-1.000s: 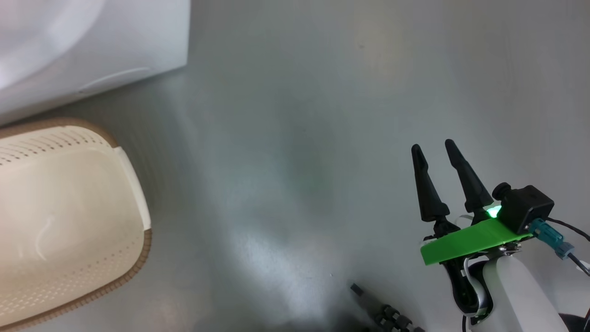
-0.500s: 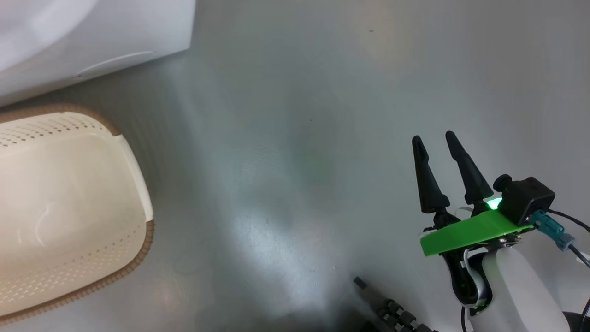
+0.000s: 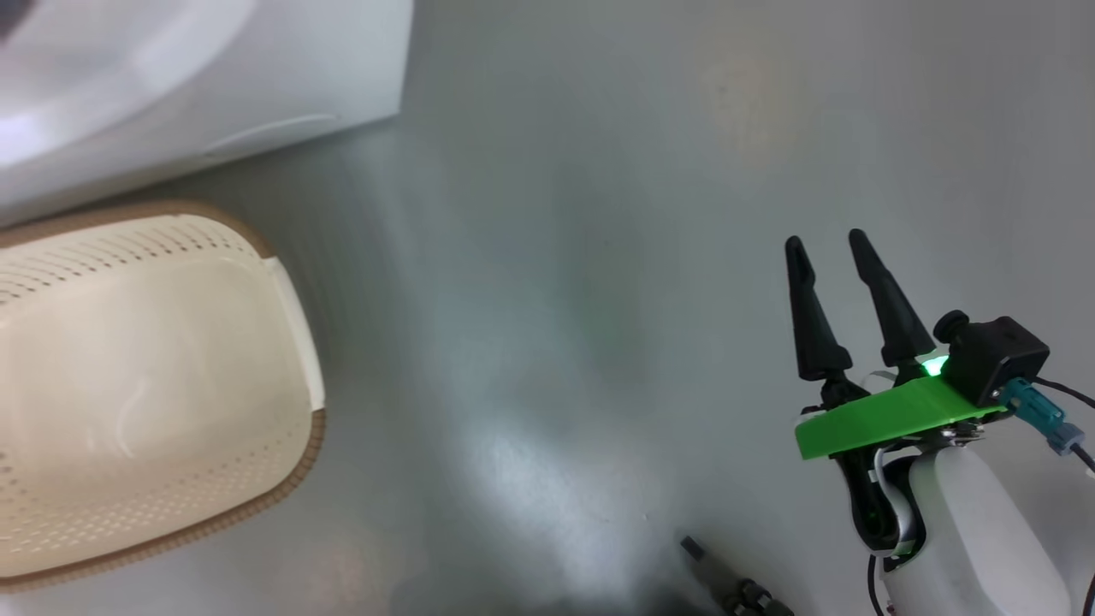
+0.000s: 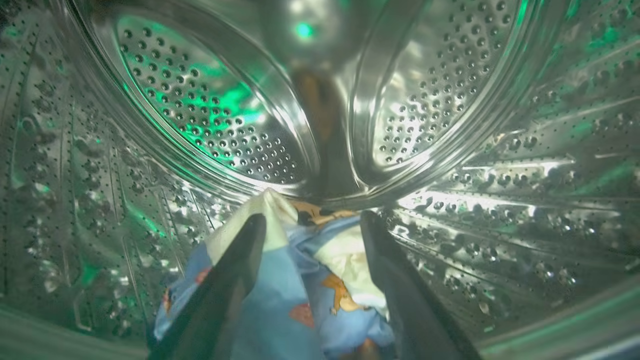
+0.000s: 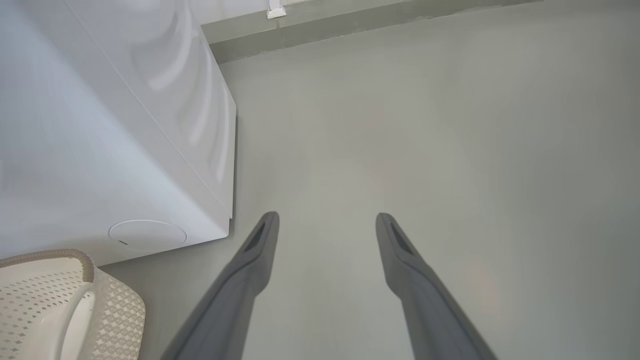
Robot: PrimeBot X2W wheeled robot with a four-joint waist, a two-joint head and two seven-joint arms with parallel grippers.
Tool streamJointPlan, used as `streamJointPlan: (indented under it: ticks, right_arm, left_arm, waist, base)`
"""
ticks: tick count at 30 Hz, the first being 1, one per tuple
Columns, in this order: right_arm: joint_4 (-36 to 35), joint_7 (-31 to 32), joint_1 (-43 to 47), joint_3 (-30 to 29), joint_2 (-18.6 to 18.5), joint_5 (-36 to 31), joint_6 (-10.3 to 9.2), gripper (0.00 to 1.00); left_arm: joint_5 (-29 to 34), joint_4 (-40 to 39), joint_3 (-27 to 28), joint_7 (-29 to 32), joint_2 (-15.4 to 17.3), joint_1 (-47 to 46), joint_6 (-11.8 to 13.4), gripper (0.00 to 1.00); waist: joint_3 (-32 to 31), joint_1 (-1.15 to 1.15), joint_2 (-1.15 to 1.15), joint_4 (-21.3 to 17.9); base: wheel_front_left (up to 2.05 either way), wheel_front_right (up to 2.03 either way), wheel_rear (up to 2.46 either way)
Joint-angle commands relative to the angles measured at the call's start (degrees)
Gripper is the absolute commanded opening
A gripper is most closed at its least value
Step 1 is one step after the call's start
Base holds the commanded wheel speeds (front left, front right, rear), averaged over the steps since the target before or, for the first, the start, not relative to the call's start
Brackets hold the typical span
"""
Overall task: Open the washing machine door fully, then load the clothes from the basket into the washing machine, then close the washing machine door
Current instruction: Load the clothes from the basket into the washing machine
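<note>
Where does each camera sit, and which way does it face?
Head view: on the head, facing down at floor, basket and washing machine; right gripper shows.
Left wrist view: on left wrist, facing into the drum over the clothes; left gripper shows.
Right wrist view: on right wrist, facing along the floor; right gripper shows.
Shared: head and right wrist views both show basket and washing machine.

Floor right of the washing machine: open, passable, with the right gripper over it, fingers spread. Just in front of the washing machine, the basket blocks the low approach. Inside the washing machine, the drum wall closes round the left gripper, jaws apart; the clothes lie heaped between its fingers on the drum bottom.
</note>
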Motion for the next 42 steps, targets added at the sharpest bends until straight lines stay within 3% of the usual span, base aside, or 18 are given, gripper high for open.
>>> streamJointPlan:
  ticks: [1,5,13,27,37,42]
  right_arm:
    - [-0.8,-0.69,1.07,0.57,-0.55,-0.87,0.25,1.0]
    - [-1.02,-0.08,2.23,-1.38,-0.55,-2.44,0.25,1.0]
    - [-3.33,2.8,5.93,-5.13,-0.55,-5.32,0.25,1.0]
    - [-7.98,8.57,13.5,-7.68,-0.55,-9.08,0.25,1.0]
    - [-10.96,12.22,18.55,-8.27,-0.55,-11.0,0.25,1.0]
    - [-13.14,14.19,20.73,-8.1,-0.55,-11.79,0.25,1.0]
  left_arm:
    - [-0.74,-0.67,0.39,-0.88,2.02,2.57,0.62,1.0]
    - [-1.5,-0.92,0.35,-5.14,-1.51,10.42,1.87,1.0]
    - [-2.15,-6.78,0.34,-8.14,-7.49,24.11,4.13,1.0]
    - [1.0,-30.7,1.7,-8.56,-16.41,58.18,9.27,1.0]
    - [2.73,-41.99,1.43,-8.57,-21.83,73.92,10.15,1.0]
    - [3.44,-44.05,0.69,-8.57,-22.92,79.34,10.16,1.0]
  waist:
    - [-1.89,0.0,0.0,1.31]
    - [-6.03,0.0,0.0,3.57]
    - [-13.35,0.0,0.0,7.14]
    - [-26.71,0.0,0.0,9.67]
    - [-34.26,0.0,0.0,11.93]
    - [-37.51,0.0,0.0,13.12]
  base:
    - [0.0,0.0,0.0]
    - [0.0,0.0,0.0]
    - [0.0,0.0,0.0]
    - [0.0,0.0,0.0]
    - [0.0,0.0,0.0]
    - [0.0,0.0,0.0]
